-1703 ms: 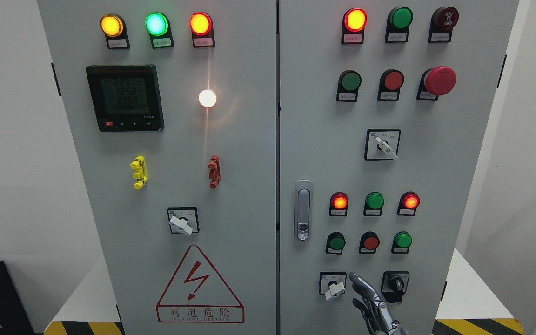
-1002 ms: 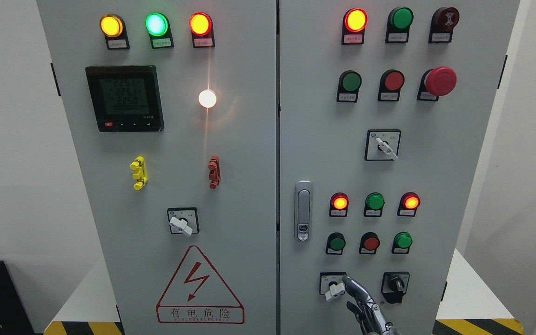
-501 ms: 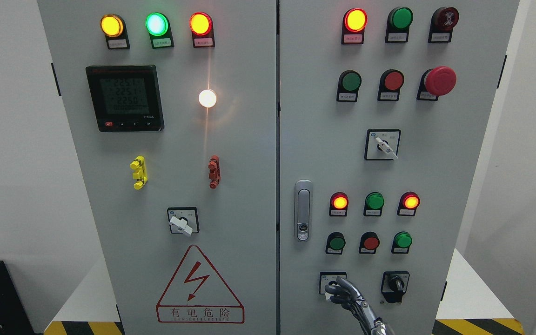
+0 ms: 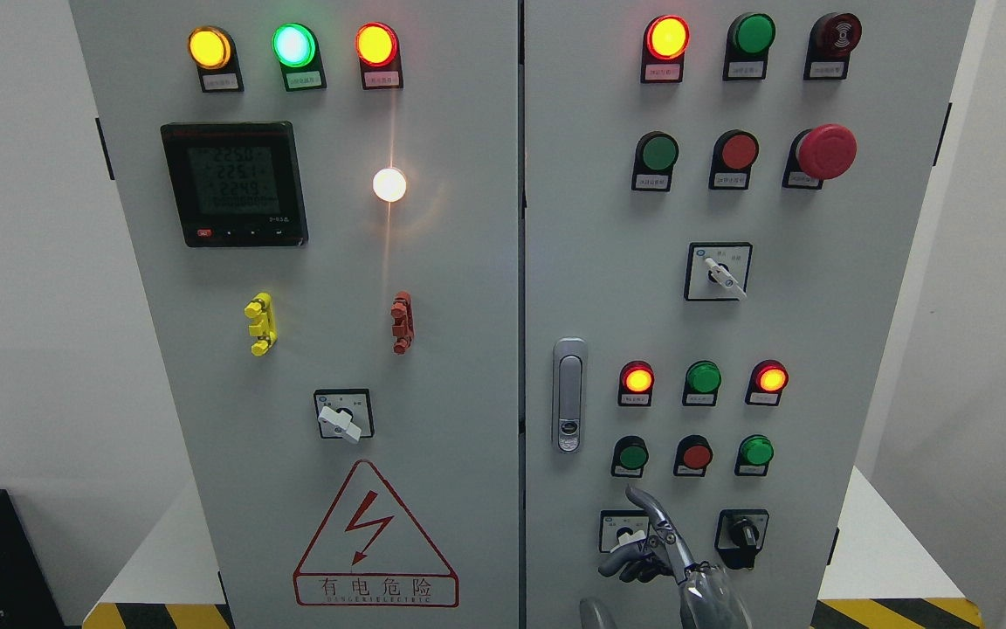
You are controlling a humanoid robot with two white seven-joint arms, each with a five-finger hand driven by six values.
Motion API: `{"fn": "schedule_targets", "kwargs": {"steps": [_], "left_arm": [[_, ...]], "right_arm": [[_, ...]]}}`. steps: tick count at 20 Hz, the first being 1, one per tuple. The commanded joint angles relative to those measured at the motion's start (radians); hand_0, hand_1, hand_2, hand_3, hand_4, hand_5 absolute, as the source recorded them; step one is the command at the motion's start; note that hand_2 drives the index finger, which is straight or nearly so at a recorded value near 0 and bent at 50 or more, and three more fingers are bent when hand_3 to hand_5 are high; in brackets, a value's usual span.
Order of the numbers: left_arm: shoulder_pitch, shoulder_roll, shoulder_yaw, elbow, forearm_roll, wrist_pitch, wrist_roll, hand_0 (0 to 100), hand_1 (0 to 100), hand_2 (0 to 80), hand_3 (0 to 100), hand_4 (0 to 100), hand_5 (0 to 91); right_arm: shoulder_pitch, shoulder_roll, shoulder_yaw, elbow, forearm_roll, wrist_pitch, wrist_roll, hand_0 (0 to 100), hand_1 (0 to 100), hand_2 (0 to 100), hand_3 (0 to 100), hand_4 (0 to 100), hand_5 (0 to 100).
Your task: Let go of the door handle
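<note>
Right hand [image 4: 656, 550]: your metal, jointed fingers sit at the white lever of the lower rotary switch [image 4: 624, 535], 1 finger raised straight, the rest curled; grip on the lever cannot be told | Door handle [image 4: 568, 395]: slim brushed-metal bar, upright on the matte grey right door [image 4: 826, 332], above the hand and apart from it.

bare grey door panel [image 4: 590, 262] lies open at twelve o'clock of the silver vertical door handle [image 4: 568, 395]; red, green round indicator lamps [image 4: 702, 378] crowd its three o'clock side.
</note>
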Motion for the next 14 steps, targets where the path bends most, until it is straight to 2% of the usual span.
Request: {"fn": "schedule_targets", "kwargs": {"steps": [1, 5, 9, 14], "left_arm": [[-0.028, 0.000, 0.000, 0.029, 0.000, 0.000, 0.000, 12, 56, 0.0, 0, 0, 0.0], [-0.026, 0.000, 0.000, 0.029, 0.000, 0.000, 0.000, 12, 56, 0.0, 0, 0, 0.0], [-0.026, 0.000, 0.000, 0.029, 0.000, 0.000, 0.000, 12, 56, 0.0, 0, 0, 0.0], [-0.028, 0.000, 0.000, 0.029, 0.001, 0.000, 0.000, 12, 56, 0.0, 0, 0, 0.0]], "right_arm": [[-0.055, 0.029, 0.003, 0.095, 0.226, -0.005, -0.063, 34, 29, 6, 100, 100, 100], [-0.062, 0.029, 0.020, 0.114, 0.318, -0.005, -0.072, 34, 28, 6, 100, 100, 100], [-0.086, 0.029, 0.029, 0.158, 0.404, -0.007, -0.116, 34, 26, 5, 100, 100, 100], [-0.117, 0.020, 0.031, 0.199, 0.468, -0.010, -0.133, 34, 25, 5, 100, 100, 100]]}}
